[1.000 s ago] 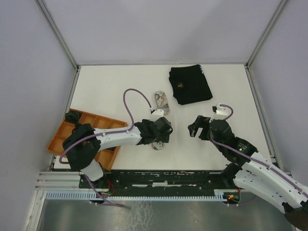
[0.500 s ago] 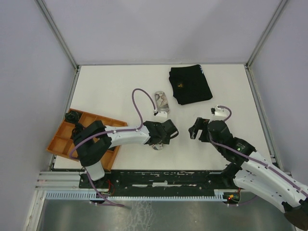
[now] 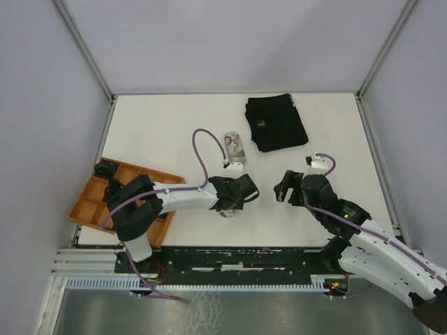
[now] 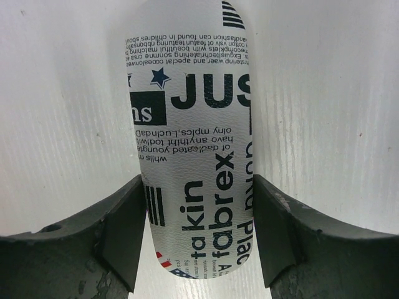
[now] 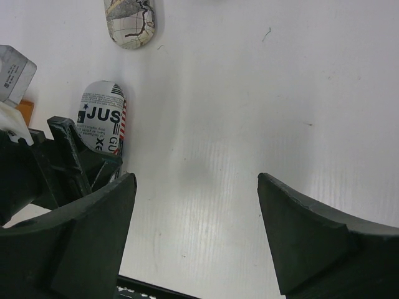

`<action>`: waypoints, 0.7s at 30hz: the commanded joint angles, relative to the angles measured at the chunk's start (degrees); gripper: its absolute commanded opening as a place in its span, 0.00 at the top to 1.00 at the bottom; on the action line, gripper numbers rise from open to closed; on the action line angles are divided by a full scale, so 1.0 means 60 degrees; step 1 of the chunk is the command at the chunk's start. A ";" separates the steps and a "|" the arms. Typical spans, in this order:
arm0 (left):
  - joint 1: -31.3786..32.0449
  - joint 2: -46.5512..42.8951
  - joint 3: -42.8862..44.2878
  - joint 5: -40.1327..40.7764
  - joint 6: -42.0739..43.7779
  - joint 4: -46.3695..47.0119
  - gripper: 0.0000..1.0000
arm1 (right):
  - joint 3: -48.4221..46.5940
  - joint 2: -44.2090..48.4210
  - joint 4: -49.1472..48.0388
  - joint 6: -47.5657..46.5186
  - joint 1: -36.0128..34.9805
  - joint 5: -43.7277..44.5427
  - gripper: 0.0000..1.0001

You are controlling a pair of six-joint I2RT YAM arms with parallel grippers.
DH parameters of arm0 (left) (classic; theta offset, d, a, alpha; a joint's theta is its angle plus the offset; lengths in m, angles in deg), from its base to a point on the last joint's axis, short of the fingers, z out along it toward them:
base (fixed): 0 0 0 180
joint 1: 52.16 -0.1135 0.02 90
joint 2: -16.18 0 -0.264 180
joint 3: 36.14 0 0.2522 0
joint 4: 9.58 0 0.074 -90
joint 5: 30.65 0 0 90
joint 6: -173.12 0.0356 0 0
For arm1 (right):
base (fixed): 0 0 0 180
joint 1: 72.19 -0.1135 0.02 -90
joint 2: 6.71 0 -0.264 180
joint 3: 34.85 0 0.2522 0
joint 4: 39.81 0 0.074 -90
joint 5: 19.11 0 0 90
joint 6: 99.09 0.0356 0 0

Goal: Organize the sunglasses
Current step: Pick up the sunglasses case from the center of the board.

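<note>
No sunglasses show in any view. My left gripper (image 4: 199,230) is down on the table over an oval newsprint-printed glasses case (image 4: 187,124), its two fingers pressed against the case's long sides near one end. From above, that case (image 3: 227,211) peeks out under the left gripper (image 3: 230,204). My right gripper (image 3: 283,187) hovers to the right of it, open, with bare table between its fingers (image 5: 93,237). The right wrist view also shows the newsprint case (image 5: 103,118) at left.
A second oval case with a map print (image 3: 235,148) lies just beyond the left gripper. A folded black cloth (image 3: 276,123) sits at the back centre-right. An orange divided tray (image 3: 94,192) stands at the near left, a dark object (image 3: 105,169) at its far corner.
The left arm has swung so its wrist sits lower over the newsprint case, and its jaws have closed in onto the case's sides. The right gripper has barely moved.
</note>
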 commanded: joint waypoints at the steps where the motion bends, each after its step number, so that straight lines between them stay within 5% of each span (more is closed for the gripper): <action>1: 0.0034 -0.0826 -0.0058 0.0348 -0.0219 0.0246 0.57 | -0.0074 0.0060 -0.0258 0.0033 0.0021 0.0013 0.13; 10: -0.0970 -0.2798 -0.0309 0.0847 0.0739 0.0355 0.95 | -0.0146 0.0191 -0.0251 -0.0392 0.0021 -0.0135 0.12; 21: -0.4205 -0.2640 0.0027 -0.0910 0.3038 0.2386 0.97 | -0.0712 -0.0136 0.0439 -0.0001 0.0017 0.0519 0.02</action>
